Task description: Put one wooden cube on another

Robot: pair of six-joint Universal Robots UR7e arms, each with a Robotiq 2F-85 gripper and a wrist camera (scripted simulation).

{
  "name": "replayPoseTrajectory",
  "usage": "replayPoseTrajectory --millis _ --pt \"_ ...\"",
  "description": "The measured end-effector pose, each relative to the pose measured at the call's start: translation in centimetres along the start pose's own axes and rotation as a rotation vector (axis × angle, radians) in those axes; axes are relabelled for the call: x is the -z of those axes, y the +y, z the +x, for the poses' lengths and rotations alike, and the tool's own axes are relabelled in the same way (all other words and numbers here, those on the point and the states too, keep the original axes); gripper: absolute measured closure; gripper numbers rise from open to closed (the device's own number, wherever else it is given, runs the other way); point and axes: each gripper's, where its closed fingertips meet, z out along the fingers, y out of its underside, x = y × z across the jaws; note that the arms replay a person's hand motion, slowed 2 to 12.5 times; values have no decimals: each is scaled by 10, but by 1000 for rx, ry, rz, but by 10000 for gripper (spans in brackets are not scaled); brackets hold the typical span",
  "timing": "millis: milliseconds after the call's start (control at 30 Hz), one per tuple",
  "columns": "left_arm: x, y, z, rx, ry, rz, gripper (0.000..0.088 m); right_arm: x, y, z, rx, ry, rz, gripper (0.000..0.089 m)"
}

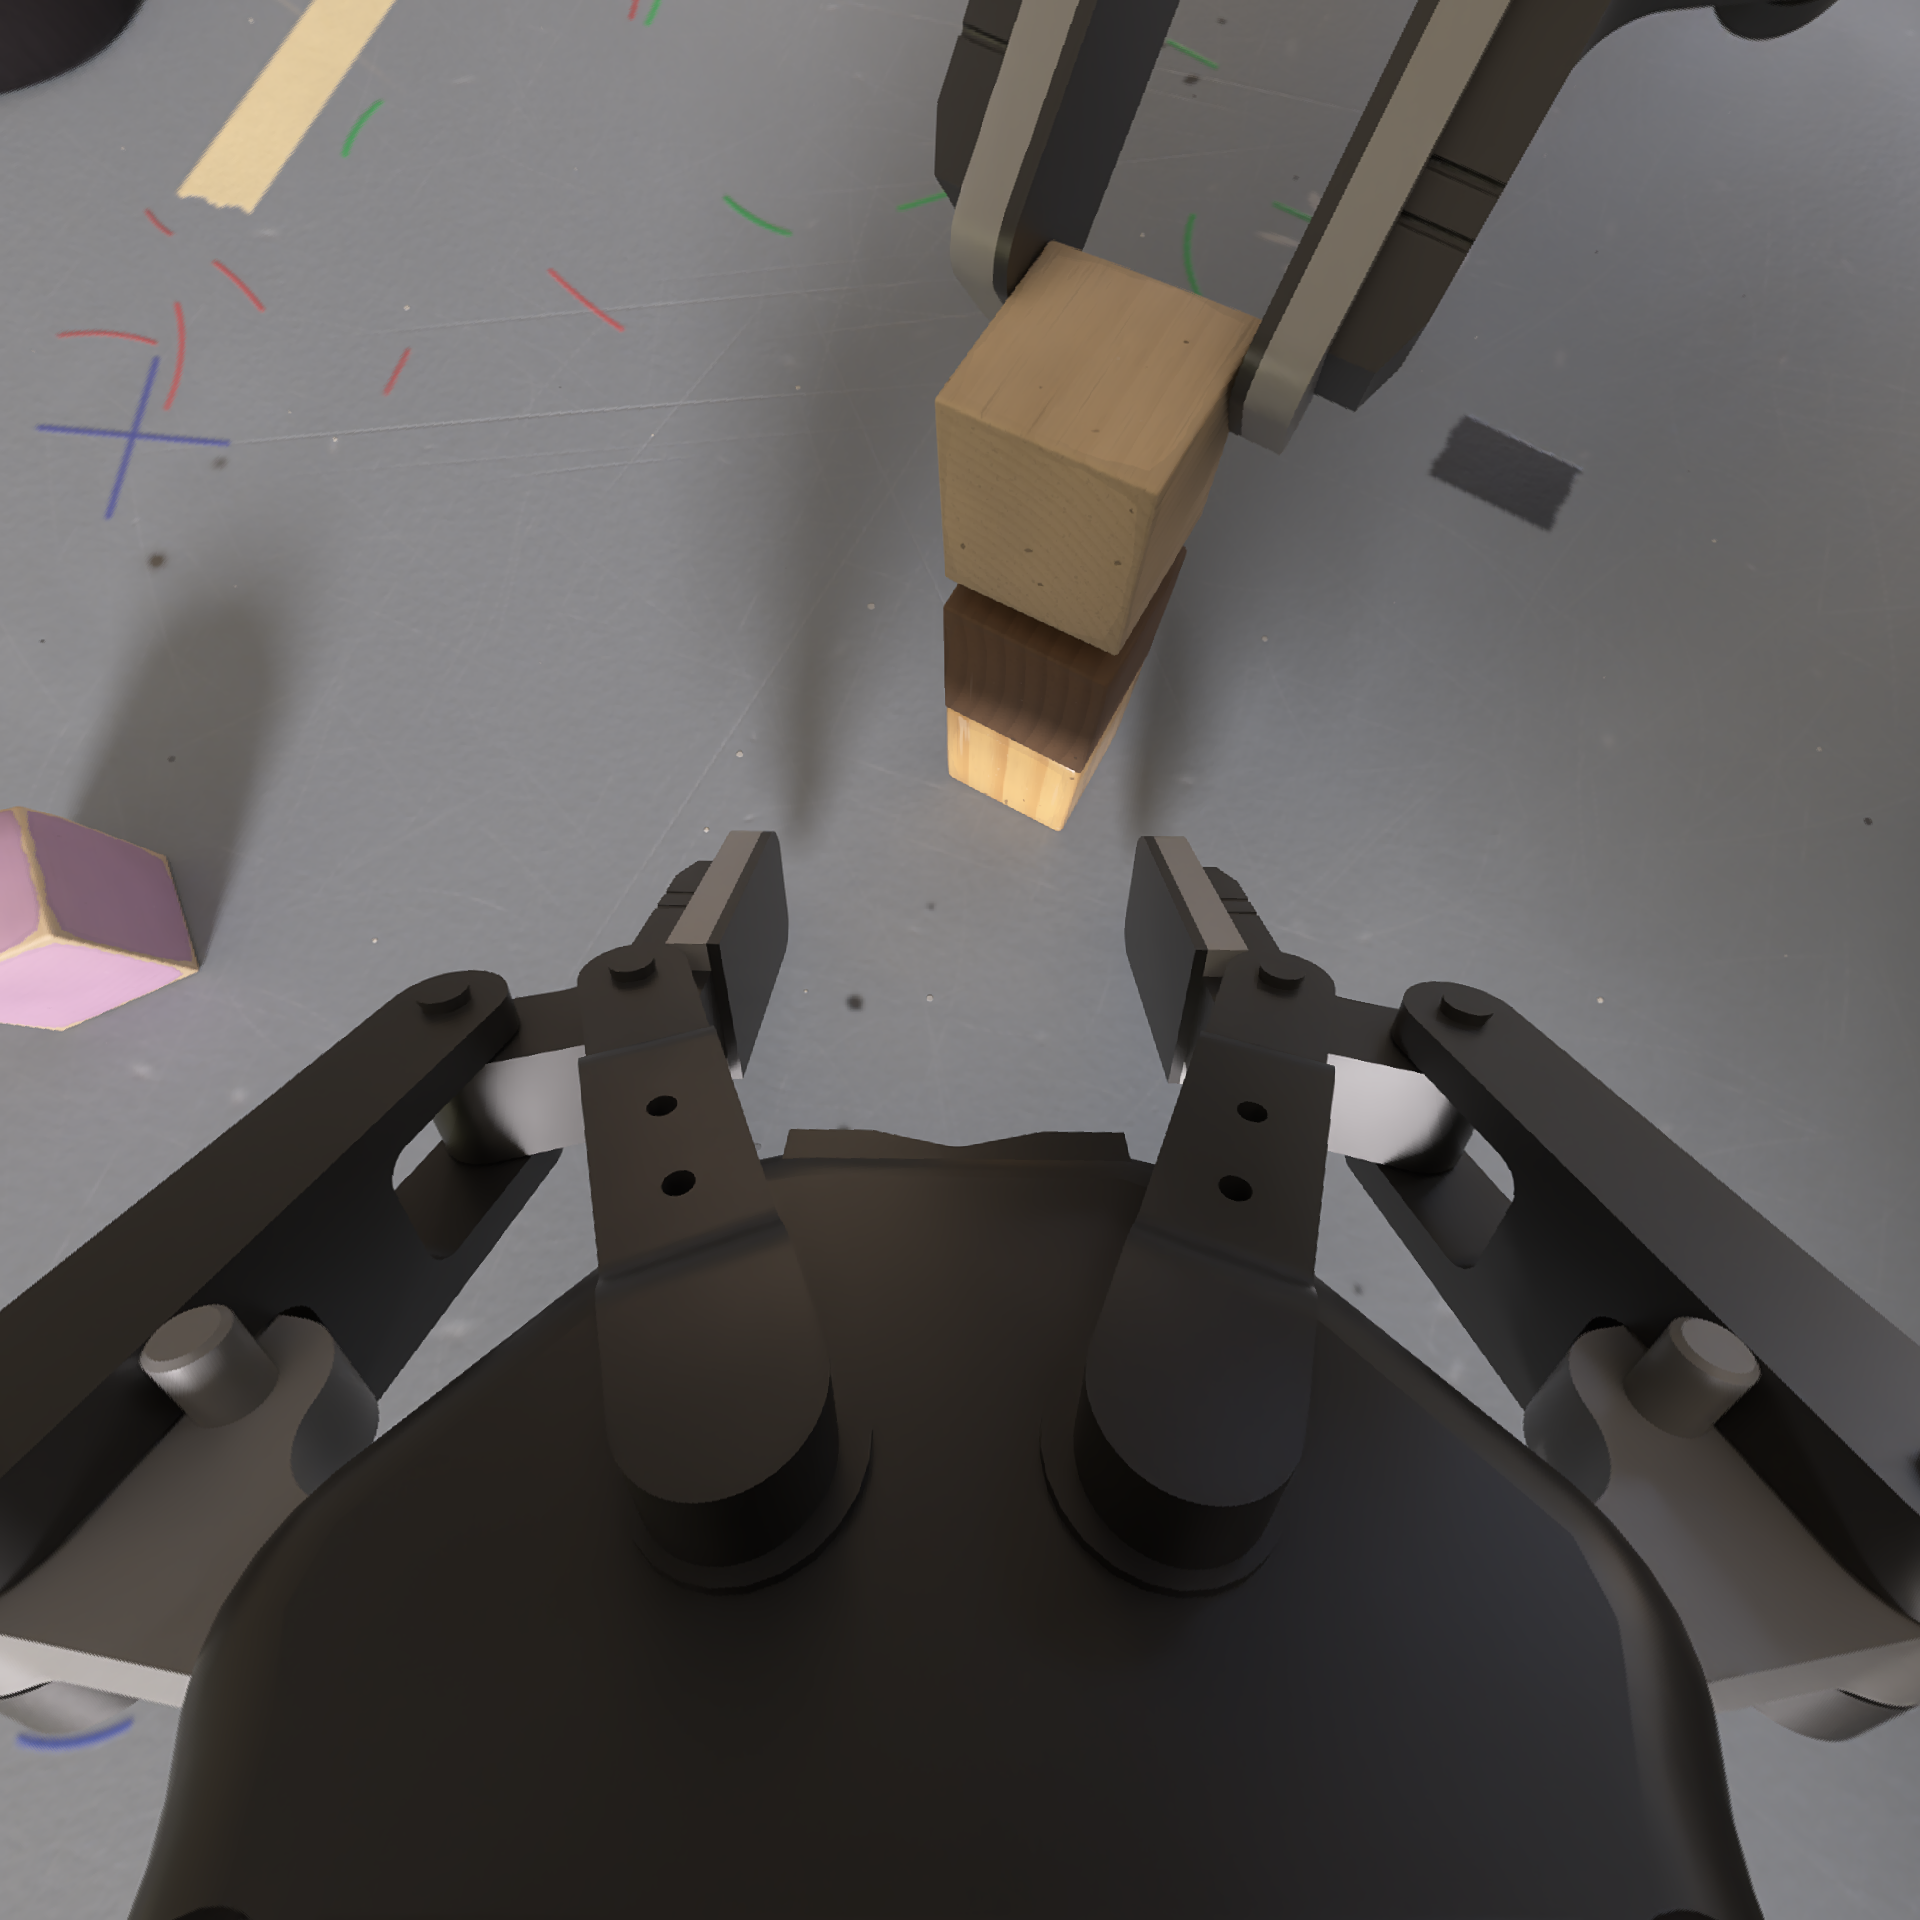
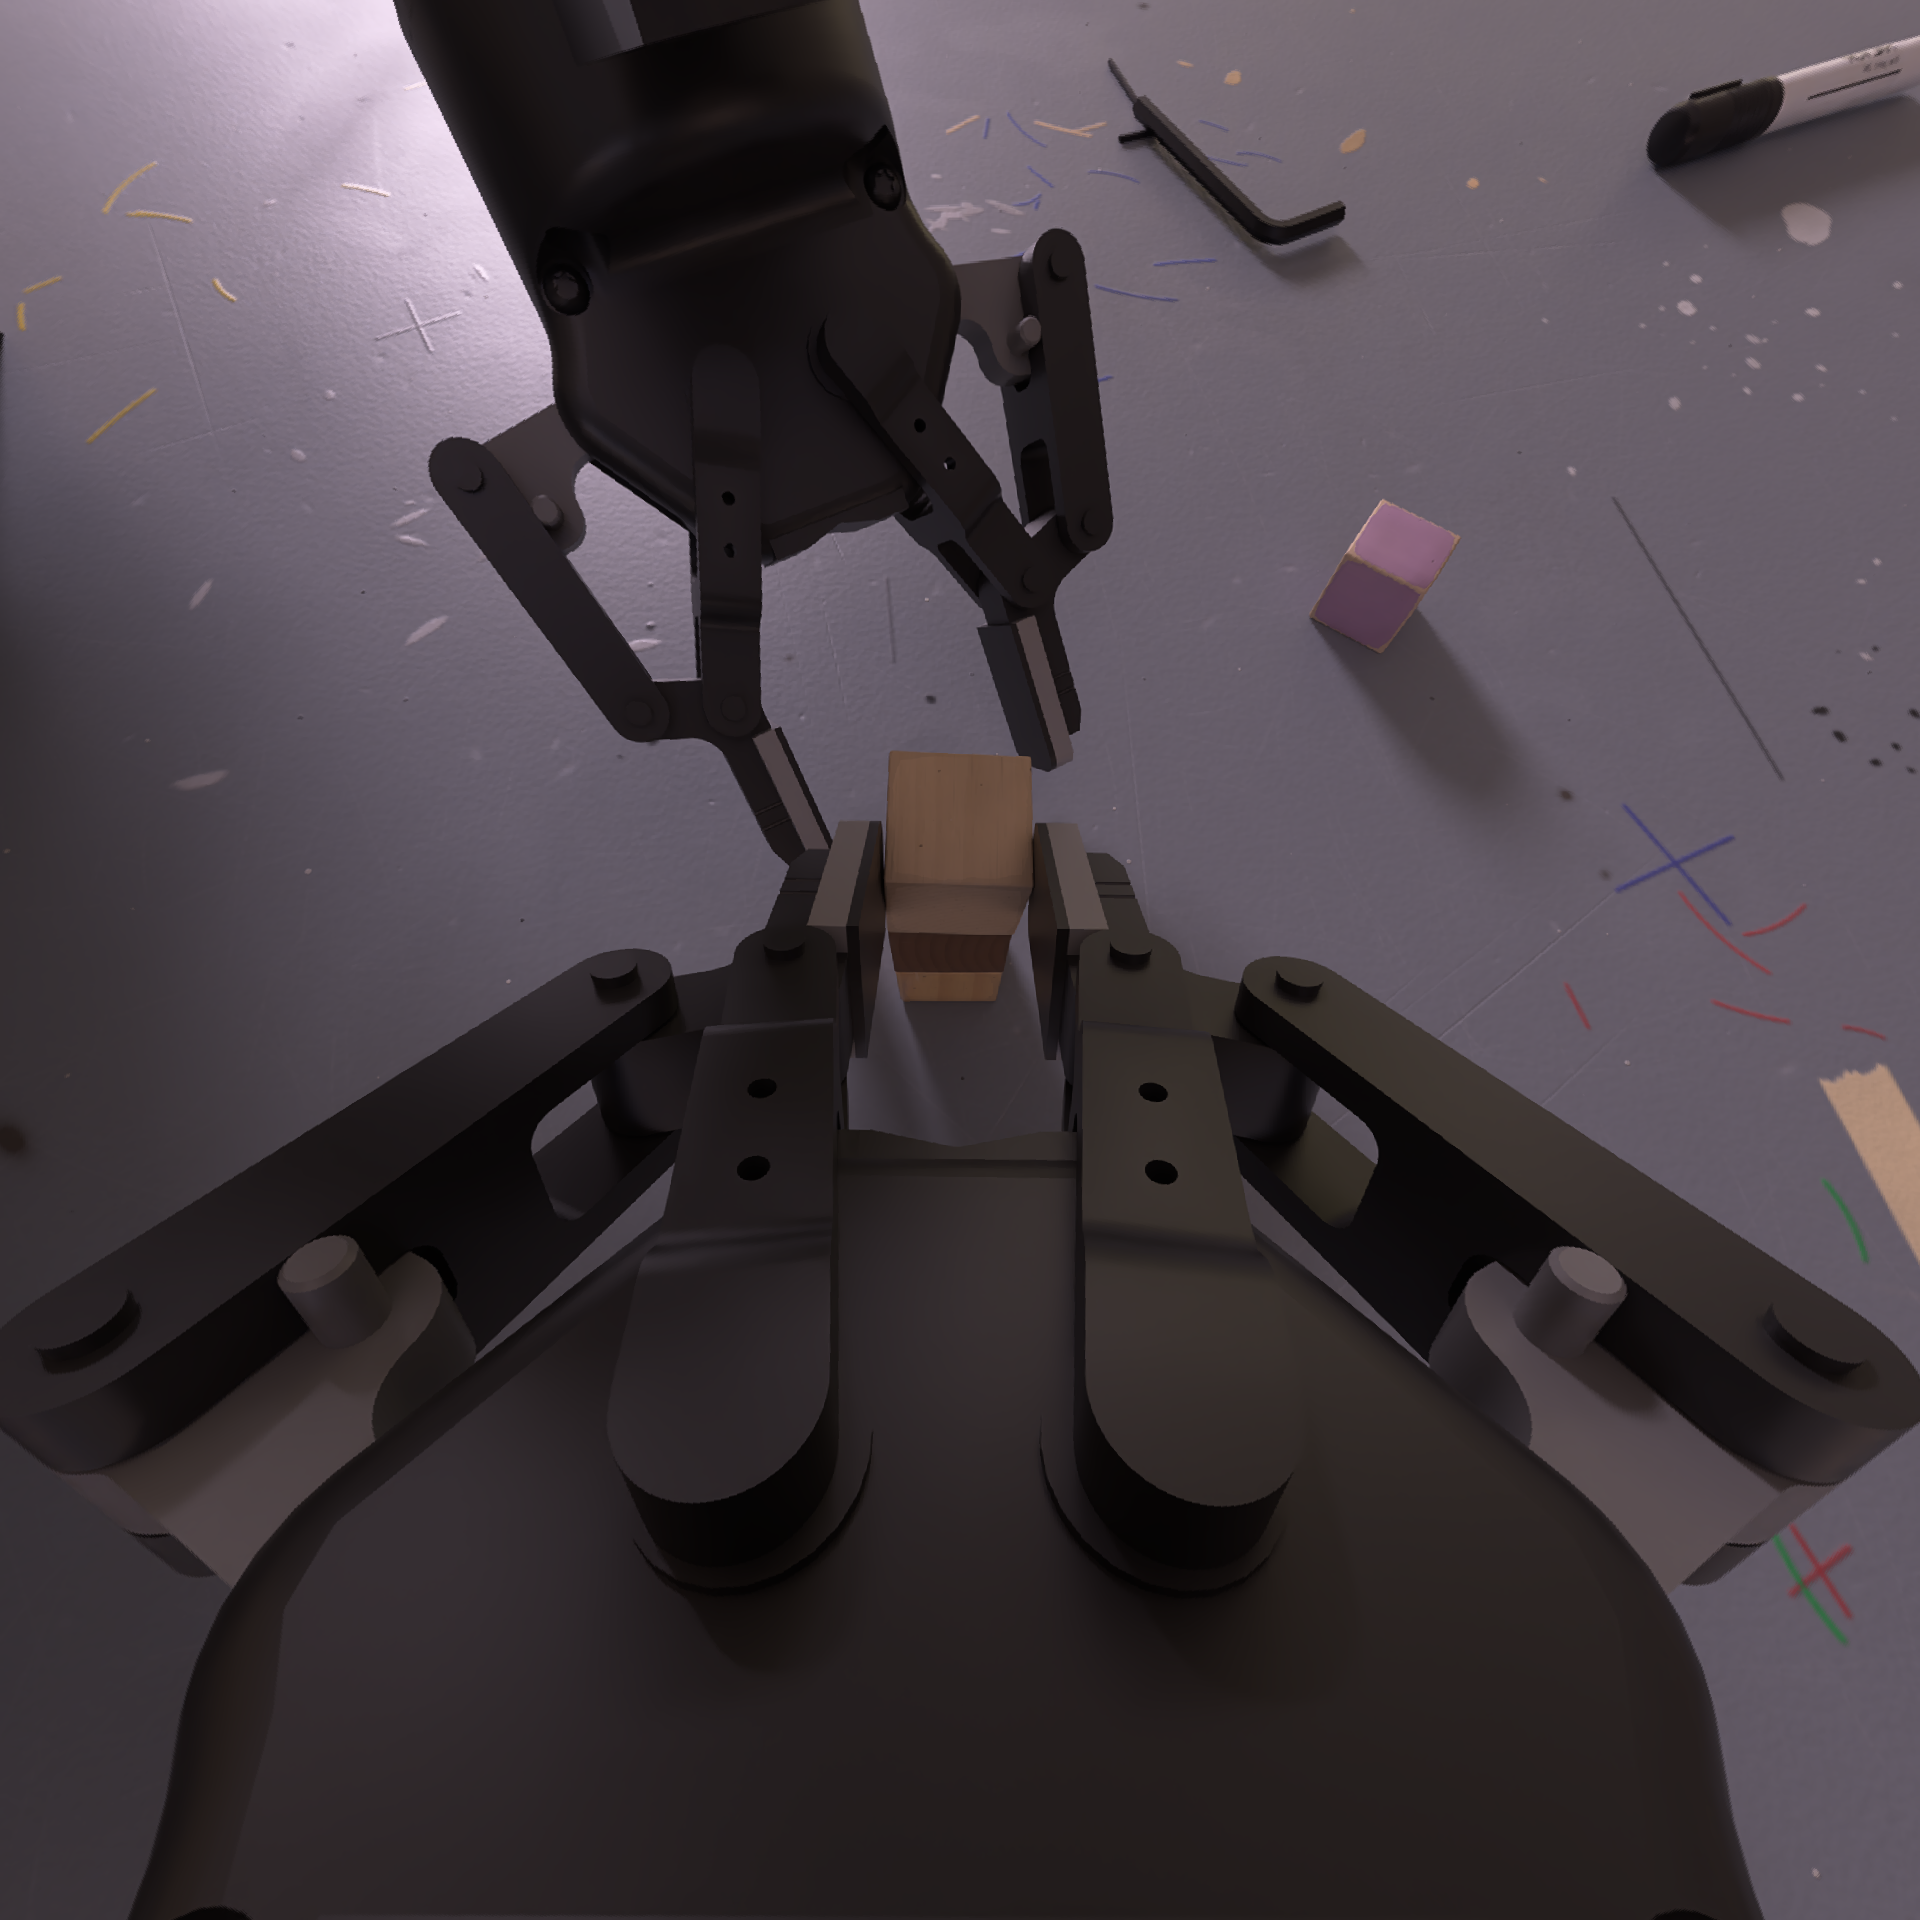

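A light wooden cube (image 1: 1081,436) tops a stack over a dark brown cube (image 1: 1023,665) and a light cube (image 1: 1013,779) on the grey table. My right gripper (image 1: 1132,343) comes from above and is shut on the top cube's sides. In the right wrist view the top cube (image 2: 956,821) sits between the pads of my right gripper (image 2: 956,894). I cannot tell whether it rests on the dark cube (image 2: 951,951) or hangs just over it. My left gripper (image 1: 956,873) is open and empty, low, just short of the stack; it also shows in the right wrist view (image 2: 920,774).
A pink cube (image 1: 88,920) lies to the left in the left wrist view and to the right in the right wrist view (image 2: 1387,577). A tape strip (image 1: 281,104), a dark patch (image 1: 1501,473), a hex key (image 2: 1236,177) and a marker (image 2: 1787,99) lie on the table farther off.
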Motion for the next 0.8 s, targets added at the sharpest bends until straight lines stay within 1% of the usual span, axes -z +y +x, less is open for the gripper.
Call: replayPoseTrajectory --millis 800 --pt "0 0 0 0 0 0 294 -1 1 -1 6 -5 -4 638"
